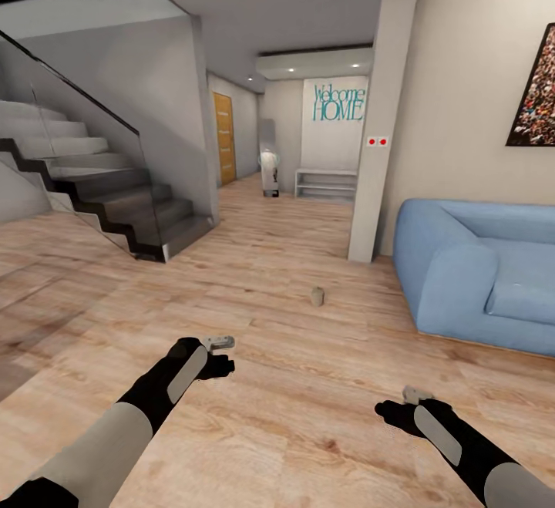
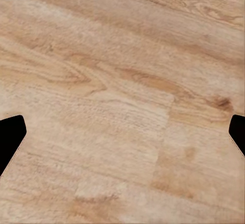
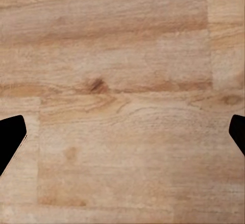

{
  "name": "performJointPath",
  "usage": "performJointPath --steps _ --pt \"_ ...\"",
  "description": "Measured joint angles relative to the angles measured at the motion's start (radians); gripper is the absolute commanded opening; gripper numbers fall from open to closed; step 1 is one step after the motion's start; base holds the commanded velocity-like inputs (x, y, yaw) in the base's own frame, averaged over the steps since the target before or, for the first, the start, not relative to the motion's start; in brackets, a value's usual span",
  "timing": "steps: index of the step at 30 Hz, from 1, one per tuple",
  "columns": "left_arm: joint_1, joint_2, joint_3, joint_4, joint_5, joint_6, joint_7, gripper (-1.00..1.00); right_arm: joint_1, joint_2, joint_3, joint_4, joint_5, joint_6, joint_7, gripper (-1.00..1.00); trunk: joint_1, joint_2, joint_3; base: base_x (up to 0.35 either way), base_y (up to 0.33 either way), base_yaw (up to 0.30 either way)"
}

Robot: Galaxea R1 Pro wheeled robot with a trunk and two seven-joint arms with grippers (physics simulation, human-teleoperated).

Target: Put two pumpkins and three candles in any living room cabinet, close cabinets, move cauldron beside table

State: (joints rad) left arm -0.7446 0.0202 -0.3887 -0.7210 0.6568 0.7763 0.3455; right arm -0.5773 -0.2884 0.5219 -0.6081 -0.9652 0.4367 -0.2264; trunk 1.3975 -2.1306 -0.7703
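Bright, even render light; recessed ceiling spots (image 1: 291,69) glow at hallway end. Soft dim patch on wood floor (image 1: 46,315) nr stairs. Sharp w/ slight compression softness; wrist views crisp.

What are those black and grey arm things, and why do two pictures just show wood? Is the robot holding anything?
Those are a robot's two arms, seen from a camera on its head. Its left gripper and right gripper hang over the wooden floor. The other two pictures come from cameras on each wrist, looking straight down at floorboards, with open black fingertips at the edges. Nothing is held. Ahead stands a small candle on the floor, with a blue sofa and stairs nearby.
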Motion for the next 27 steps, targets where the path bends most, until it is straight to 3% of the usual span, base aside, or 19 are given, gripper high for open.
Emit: performJointPath --steps 14,18,20,21,22,24,25,26,27 --pt "0.000 0.002 0.000 -0.005 0.000 0.000 -0.001 1.00 0.000 0.000 0.001 0.000 0.001 -0.001 -0.003 1.00 0.000 0.000 0.000 0.336 0.000 0.000" --pt "0.004 0.007 0.000 -0.041 0.001 0.003 -0.002 1.00 0.000 0.001 0.001 0.000 0.003 0.000 -0.006 1.00 0.000 0.000 0.000 0.326 0.000 0.000" --pt "0.033 0.009 0.002 -0.113 0.002 0.015 -0.005 1.00 0.000 0.001 0.001 0.003 0.003 0.001 -0.007 1.00 0.000 0.000 0.000 0.315 0.000 0.000" --pt "0.071 0.012 0.004 -0.213 0.004 0.055 -0.006 1.00 0.000 0.002 0.000 0.009 0.004 0.001 -0.008 1.00 0.000 0.000 0.000 0.317 0.000 0.000" --pt "0.087 0.015 0.005 -0.257 0.002 0.077 -0.006 1.00 0.000 0.002 0.001 0.012 0.004 0.001 -0.009 1.00 0.000 0.000 0.000 0.320 0.000 0.000" --pt "0.150 0.039 0.020 -0.437 0.000 0.158 -0.002 1.00 0.000 0.003 0.001 0.022 0.003 0.001 -0.011 1.00 0.000 0.000 0.000 0.323 0.000 0.000" --pt "0.165 0.046 0.026 -0.480 0.000 0.170 -0.002 1.00 0.000 0.003 0.001 0.023 0.003 0.001 -0.011 1.00 0.000 0.000 0.000 0.325 0.000 0.000" --pt "0.205 0.064 0.048 -0.586 0.000 0.191 0.000 1.00 0.000 0.004 0.001 0.026 0.003 0.001 -0.013 1.00 0.000 0.000 0.000 0.325 0.000 0.000" --pt "0.219 0.069 0.057 -0.621 0.000 0.197 0.000 1.00 0.000 0.004 0.001 0.027 0.003 0.001 -0.015 1.00 0.000 0.000 0.000 0.326 0.000 0.000"
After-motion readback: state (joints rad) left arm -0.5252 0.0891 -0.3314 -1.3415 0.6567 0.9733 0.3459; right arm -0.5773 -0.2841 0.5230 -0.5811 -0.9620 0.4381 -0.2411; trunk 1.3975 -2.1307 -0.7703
